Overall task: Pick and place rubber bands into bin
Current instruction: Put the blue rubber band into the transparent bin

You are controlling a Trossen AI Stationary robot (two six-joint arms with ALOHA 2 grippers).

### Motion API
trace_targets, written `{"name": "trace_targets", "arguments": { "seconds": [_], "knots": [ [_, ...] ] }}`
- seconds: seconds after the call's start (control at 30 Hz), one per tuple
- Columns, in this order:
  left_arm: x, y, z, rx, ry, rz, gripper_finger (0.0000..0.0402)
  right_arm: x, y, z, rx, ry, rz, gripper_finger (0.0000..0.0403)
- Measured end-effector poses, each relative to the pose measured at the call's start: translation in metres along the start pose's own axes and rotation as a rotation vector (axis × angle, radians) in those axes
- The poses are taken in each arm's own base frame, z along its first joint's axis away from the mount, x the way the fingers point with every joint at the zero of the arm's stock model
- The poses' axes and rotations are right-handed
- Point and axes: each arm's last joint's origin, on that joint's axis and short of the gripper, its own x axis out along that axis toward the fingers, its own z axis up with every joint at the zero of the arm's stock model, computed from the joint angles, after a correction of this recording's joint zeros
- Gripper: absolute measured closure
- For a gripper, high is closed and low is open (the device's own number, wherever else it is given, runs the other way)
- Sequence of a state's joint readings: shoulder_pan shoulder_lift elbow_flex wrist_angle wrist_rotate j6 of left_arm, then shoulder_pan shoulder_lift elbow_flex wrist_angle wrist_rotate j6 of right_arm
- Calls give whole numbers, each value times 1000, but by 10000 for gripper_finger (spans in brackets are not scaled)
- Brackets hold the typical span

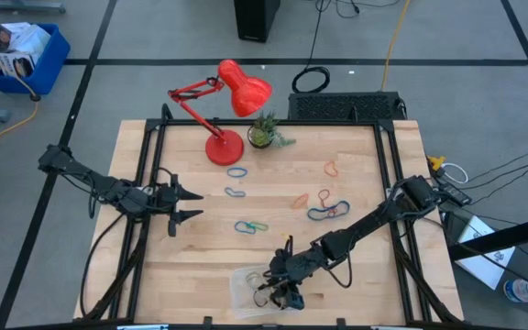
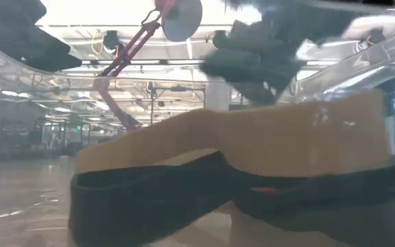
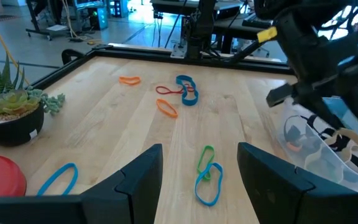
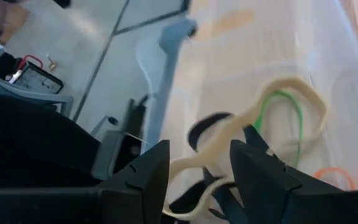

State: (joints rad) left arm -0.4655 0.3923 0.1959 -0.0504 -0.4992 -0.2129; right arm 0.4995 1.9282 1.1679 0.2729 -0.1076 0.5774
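The wooden table [image 1: 365, 257] has a pale plank top framed by dark rails. Toward its far edge stand a red desk lamp [image 1: 225, 147] and, just beside it, a small potted succulent [image 1: 262, 135]. Loose rubber bands [image 1: 251, 226] lie scattered across the middle — a blue one near the lamp's base, another blue one nearer the centre, a blue and green pair closer in, and orange, red and blue ones toward the right side. The clear bin [image 1: 242, 286] sits at the near edge, with tan, black, green and orange bands inside.
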Motion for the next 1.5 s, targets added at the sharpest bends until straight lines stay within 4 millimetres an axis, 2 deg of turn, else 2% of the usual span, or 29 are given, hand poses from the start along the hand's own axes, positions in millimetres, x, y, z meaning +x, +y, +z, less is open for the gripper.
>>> {"name": "trace_targets", "arguments": {
  "seconds": [0.27, 0.57, 0.73, 0.9, 1.17, 1.33, 1.5],
  "knots": [
    [0, 0, 0, 0, -1, 0, 188, -34, 20, 25, -105, -84, 47, 240],
    [0, 0, 0, -1, -2, 0, 188, -98, 49, 58, -241, -249, 60, 238],
    [0, 0, 0, -1, -1, 0, 188, -131, 57, 66, -284, -292, 34, 242],
    [0, 0, 0, -1, -1, 0, 188, -153, 49, 58, -233, -222, -189, 241],
    [0, 0, 0, 0, -1, 0, 188, -172, 14, 40, -114, -25, -567, 242],
    [0, 0, 0, 0, -1, 0, 188, -170, 7, 39, -162, -26, -581, 237],
    [0, 0, 0, 0, -1, -1, 188, -160, -2, 28, -249, -30, -567, 238]
  ]
}}
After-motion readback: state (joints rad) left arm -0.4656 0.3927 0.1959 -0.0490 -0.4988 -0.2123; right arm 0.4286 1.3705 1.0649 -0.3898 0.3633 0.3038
